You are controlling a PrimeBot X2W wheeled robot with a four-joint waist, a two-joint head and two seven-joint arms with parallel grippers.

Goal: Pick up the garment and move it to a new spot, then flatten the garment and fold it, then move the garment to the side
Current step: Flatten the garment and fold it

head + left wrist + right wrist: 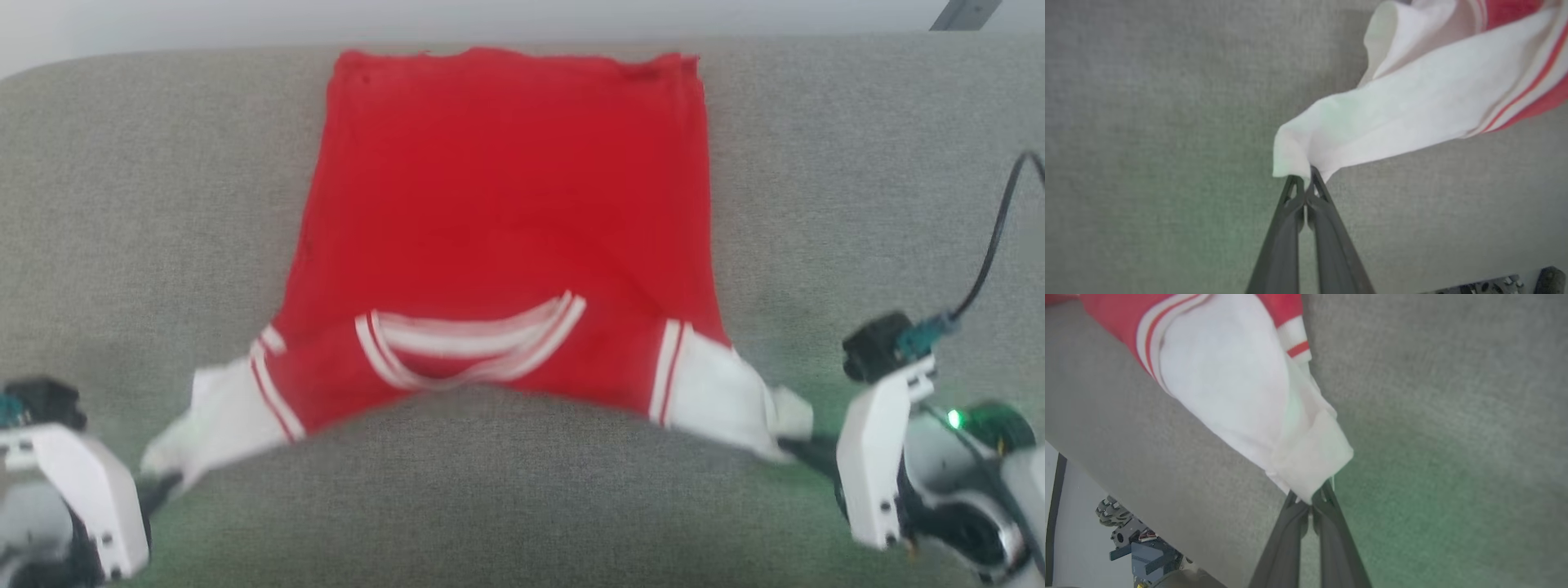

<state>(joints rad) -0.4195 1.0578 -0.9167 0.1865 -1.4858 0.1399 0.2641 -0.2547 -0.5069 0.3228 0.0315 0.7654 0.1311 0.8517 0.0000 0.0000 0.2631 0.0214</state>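
head view: the garment (498, 204) lies red face up; left jaws, right jaws clenched on its sleeves (718, 384).

Light is bright, even and diffuse in all three views. The head view is smeared by blur: the garment (506, 212) has soft edges and its striped trim runs together. A green lamp (953, 419) on the right arm glows and tints the grey surface (816, 163) near it. The same green cast lies on the surface in both wrist views and faintly on the white sleeve (1392, 114), which throws a soft shadow beside it. The wrist views are sharper, though the weave softens towards their edges.
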